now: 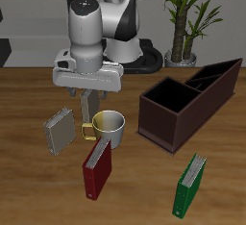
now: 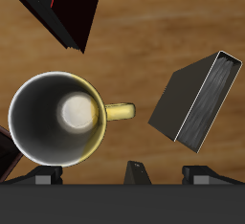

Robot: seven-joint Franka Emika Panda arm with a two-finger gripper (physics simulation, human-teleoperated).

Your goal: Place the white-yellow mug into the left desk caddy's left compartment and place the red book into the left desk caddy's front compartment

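The white-yellow mug point(image 1: 111, 126) stands upright on the table, its yellow handle point(image 1: 86, 129) pointing toward a grey book. The wrist view looks down into the mug point(image 2: 57, 118), with the handle point(image 2: 120, 113) beside it. My gripper point(image 1: 91, 106) hangs behind the mug and its handle, open and empty; its fingertips point(image 2: 43, 176) barely show in the wrist view. The red book point(image 1: 96, 166) stands nearer the table's front edge, also seen in the wrist view point(image 2: 67, 12). The left desk caddy point(image 1: 154, 113), dark maroon with dividers, sits beside the mug, and its compartments look empty.
A grey book point(image 1: 60, 129) stands on the mug's handle side, also in the wrist view point(image 2: 196, 99). A green book point(image 1: 189, 185) stands near the front edge, in front of the caddy. A potted plant point(image 1: 183, 22) stands behind the caddy.
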